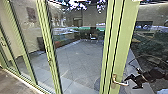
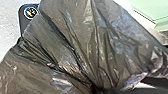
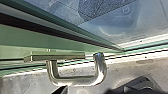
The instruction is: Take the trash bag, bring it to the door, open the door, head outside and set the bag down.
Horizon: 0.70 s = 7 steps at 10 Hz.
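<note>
Right tool is spread at the handle; closing off-centre could slip. Can't tell left tool's state; weak grip could drop the bag.

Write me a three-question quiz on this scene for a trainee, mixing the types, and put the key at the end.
1. Multiple choice. What form does the door handle take?
a) a round wooden knob
b) a bent metal bar
c) a loop of rope

2. True or false. The trash bag shows dark and creased in the left wrist view.

3. Fill in the missing word. The door frame that bears the handle is pale ____.

Key: 1 b; 2 true; 3 green.
</note>
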Available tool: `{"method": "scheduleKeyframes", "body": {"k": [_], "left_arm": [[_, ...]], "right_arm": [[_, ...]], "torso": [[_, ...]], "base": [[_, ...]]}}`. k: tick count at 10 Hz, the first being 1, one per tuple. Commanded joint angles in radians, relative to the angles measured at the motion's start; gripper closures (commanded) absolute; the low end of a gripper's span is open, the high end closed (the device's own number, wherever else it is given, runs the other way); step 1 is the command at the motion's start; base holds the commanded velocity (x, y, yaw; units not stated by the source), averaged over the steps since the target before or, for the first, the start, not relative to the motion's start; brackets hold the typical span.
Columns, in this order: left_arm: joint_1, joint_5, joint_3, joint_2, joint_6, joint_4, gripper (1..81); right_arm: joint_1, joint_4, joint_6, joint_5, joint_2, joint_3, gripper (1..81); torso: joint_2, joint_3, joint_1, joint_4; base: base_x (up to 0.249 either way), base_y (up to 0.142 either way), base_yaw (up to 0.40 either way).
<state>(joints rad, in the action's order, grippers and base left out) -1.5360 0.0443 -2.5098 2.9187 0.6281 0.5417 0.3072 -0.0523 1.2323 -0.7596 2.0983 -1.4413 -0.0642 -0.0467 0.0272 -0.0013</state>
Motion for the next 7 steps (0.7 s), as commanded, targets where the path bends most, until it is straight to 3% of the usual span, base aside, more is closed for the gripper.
{"method": "scheduleKeyframes", "body": {"k": [1, 4, 7], "left_arm": [[0.044, 0.082, 0.009, -0.007, 0.002, 0.007, 81.1], [0.044, 0.082, 0.009, -0.010, 0.002, 0.007, 81.1], [0.044, 0.082, 0.009, -0.012, 0.002, 0.010, 81.1]], "right_arm": [[-0.121, -0.011, 0.041, -0.027, 0.025, -0.037, 1.0], [-0.116, -0.012, 0.058, -0.027, 0.065, -0.085, 1.0], [-0.101, -0.027, 0.133, -0.033, 0.110, -0.143, 1.0]], "torso": [[0.000, 0.000, 0.000, 0.000], [0.000, 0.000, 0.000, 0.000], [0.000, 0.000, 0.001, 0.000]], "base": [[0.000, 0.000, 0.000], [0.000, 0.000, 0.000], [0.000, 0.000, 0.000]]}}
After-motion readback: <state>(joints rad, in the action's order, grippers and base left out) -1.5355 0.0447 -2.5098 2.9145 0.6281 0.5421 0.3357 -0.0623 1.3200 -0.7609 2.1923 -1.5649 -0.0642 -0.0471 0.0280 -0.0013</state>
